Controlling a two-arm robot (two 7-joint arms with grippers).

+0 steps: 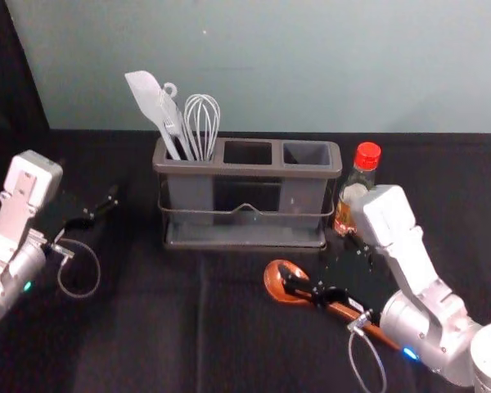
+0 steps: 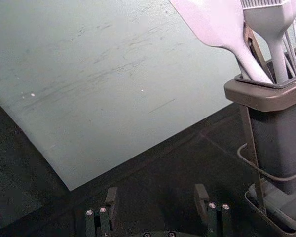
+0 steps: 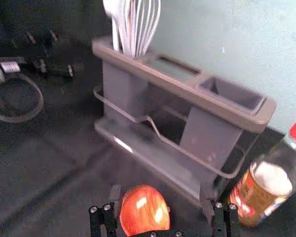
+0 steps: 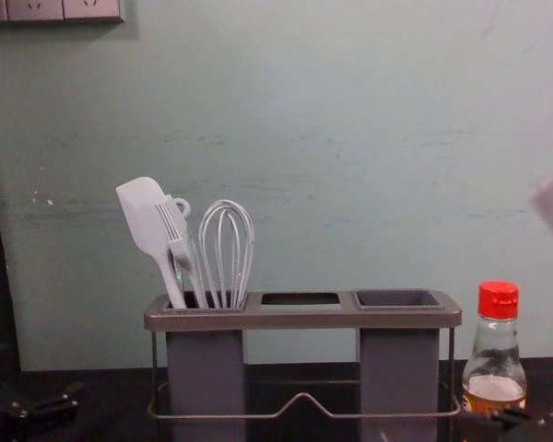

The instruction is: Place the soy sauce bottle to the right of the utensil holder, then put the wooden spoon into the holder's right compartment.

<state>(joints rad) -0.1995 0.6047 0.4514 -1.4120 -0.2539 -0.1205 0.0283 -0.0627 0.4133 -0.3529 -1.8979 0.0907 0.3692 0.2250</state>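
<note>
Your right gripper (image 1: 317, 257) spread its fingers, seemingly astride the wooden spoon (image 1: 277, 283) on black cloth (image 1: 139, 327); your left gripper (image 1: 96, 201), also spread, hung left of the utensil holder (image 1: 245, 169). The soy sauce bottle (image 1: 354, 191) stood right of it, before a scuffed wall (image 1: 311, 65).

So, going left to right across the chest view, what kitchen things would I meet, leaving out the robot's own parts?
White spatula → brush → whisk → middle opening of the utensil holder → right compartment → red-capped soy sauce bottle.

The wooden spoon's handle (image 1: 380, 333) is partly hidden.
</note>
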